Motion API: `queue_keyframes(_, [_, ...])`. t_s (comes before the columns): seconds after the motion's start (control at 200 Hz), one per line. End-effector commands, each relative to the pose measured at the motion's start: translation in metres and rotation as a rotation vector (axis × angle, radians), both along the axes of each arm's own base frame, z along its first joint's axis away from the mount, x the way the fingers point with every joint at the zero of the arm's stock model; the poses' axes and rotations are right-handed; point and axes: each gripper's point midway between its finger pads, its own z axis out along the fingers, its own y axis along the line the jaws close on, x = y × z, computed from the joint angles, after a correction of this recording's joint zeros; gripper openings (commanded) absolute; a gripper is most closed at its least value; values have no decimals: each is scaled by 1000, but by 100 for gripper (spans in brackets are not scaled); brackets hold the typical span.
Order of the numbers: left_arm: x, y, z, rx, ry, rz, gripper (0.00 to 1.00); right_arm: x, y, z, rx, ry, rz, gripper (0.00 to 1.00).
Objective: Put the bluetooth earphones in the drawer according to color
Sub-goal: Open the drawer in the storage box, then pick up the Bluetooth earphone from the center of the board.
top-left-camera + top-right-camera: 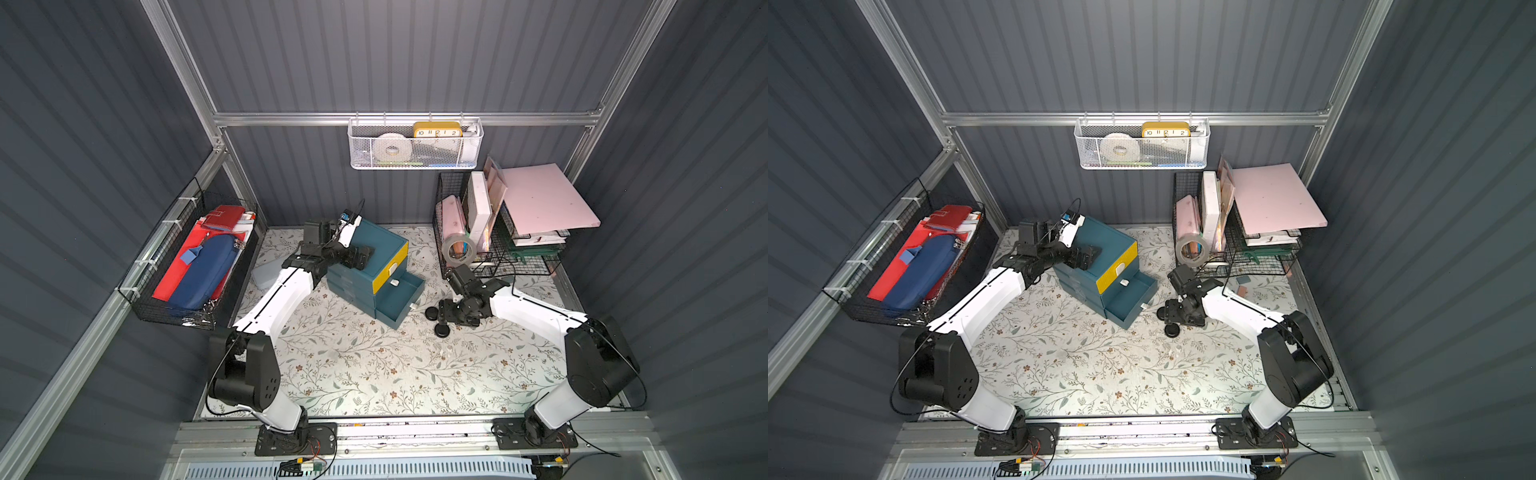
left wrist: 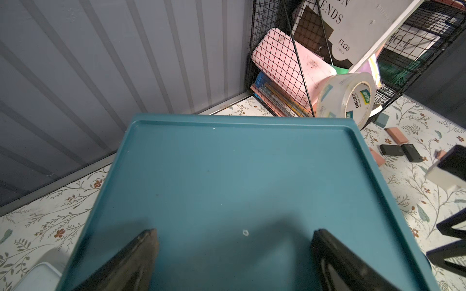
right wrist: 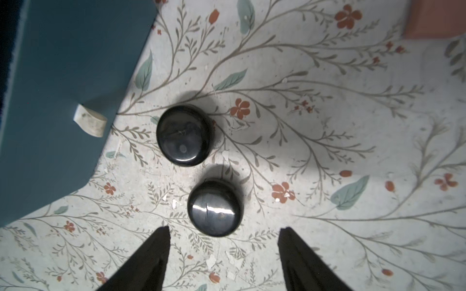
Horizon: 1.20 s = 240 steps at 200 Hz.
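Hovering near black earphone case (image 3: pixel 214 207), your right end effector (image 3: pixel 224 229) gapes wide, empty; second case (image 3: pixel 185 136) near open drawer (image 3: pixel 58 100) corner; bare bench (image 3: pixel 327 126) around both.

Probably a robot lab's mock office cell: grey ribbed walls (image 1: pixel 395 54), aluminium frame (image 1: pixel 291 119), rail-mounted arms (image 1: pixel 270 303), wire baskets (image 1: pixel 361 154) of stationery.
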Motion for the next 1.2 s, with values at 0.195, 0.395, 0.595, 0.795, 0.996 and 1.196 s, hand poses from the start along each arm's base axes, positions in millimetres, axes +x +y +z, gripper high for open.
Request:
queue_keyframes(0.195, [-32,-1,-56,28,244,-7,99,-10,-2,-26,-122,60,49,73])
queue_keyframes(0.395, [-32,-2,-56,27,243,-9,99,-8,5,-32,-116,64,59,73])
queue_keyframes(0.595, [-32,-1,-56,31,243,-8,99,-6,12,-35,-116,71,72,73])
queue_keyframes(0.795, [-32,-1,-56,32,242,-6,99,-6,13,-36,-116,74,75,73])
queue_keyframes(0.996, [-32,-1,-56,29,244,-7,99,-8,14,-33,-111,68,74,73])
queue_keyframes(1.196, [-32,-1,-56,30,242,-7,99,-16,16,-37,-131,98,99,73])
